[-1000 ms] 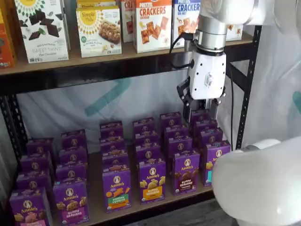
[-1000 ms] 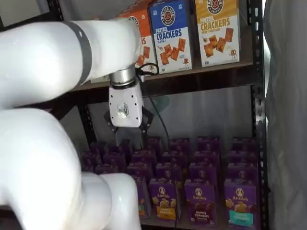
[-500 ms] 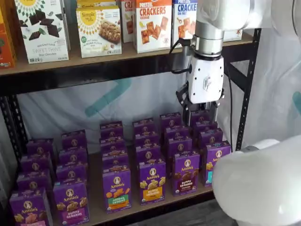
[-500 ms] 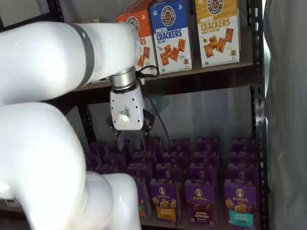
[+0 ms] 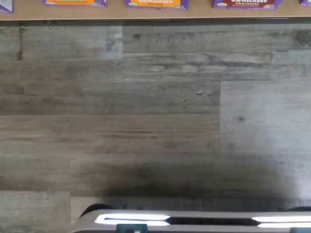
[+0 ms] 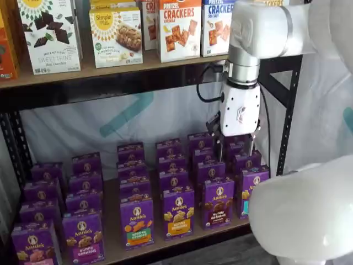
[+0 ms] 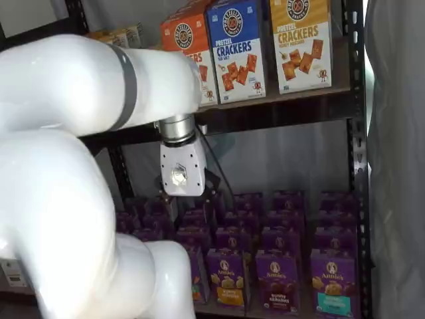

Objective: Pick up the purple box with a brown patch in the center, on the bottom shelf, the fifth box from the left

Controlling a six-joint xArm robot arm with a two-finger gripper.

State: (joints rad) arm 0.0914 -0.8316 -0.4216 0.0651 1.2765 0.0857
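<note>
The target box [image 6: 218, 201], purple with a brown patch, stands untouched in the front row of the bottom shelf [image 6: 113, 245]. Behind it, at its 1 o'clock, the gripper [image 6: 236, 148] hangs open and empty; approach, grasp and lift remain.

"CRACKERS" — upper-shelf box [image 6: 179, 27]

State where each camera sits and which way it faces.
Wrist view: on the wrist, facing down at the floor before the shelf edge; no fingers show.
Shelf view: fronting the shelves; open gripper over the purple boxes.
Shelf view: fronting the shelves, arm filling much of it.
Shared: both shelf views show the brown-patch purple box.
</note>
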